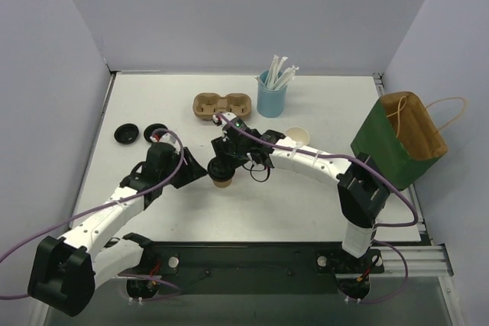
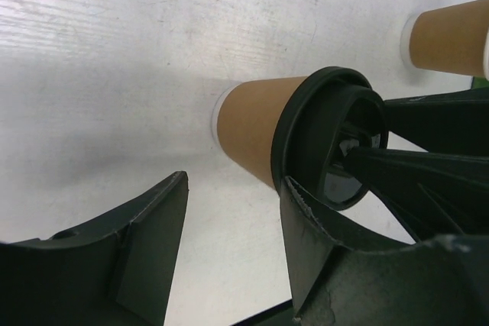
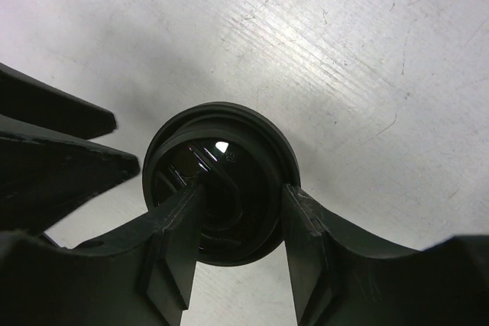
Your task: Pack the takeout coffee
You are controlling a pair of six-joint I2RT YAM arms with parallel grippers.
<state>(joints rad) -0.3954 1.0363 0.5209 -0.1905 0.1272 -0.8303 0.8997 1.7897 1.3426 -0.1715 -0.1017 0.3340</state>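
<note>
step: seating black lid (image 3: 221, 116) on centre tan cup (image 2: 248, 131), judged from the lid sitting on the cup mouth
right gripper (image 3: 243, 204): part open on top of the lid, one finger across the recess, the other at the outer rim
left gripper (image 2: 233, 188): spread wide, nothing pinched; cup body lies in line with the gap, contact cannot be told
takeout coffee: centre tan cup upright mid-table, under right gripper, just beside left gripper; second open tan cup (image 1: 296, 137) near blue straw cup (image 1: 271, 97), no lid
seat check: lid looks square on the mouth from left wrist view; snap all round not verifiable
do well: press straight down, no sideways drag; light paper cup probably tips easily
brace: close left jaws lightly on cup wall below the lid, not on the lid rim; hard squeeze likely ovalises the mouth and pops the lid
release: open right jaws only once rim is seated, then lift vertically
risk: lid coming off with the fingers if the recess finger catches
later: cup carrier (image 1: 221, 104) and green bag (image 1: 386, 150) well apart from the cup, both for after lidding
</note>
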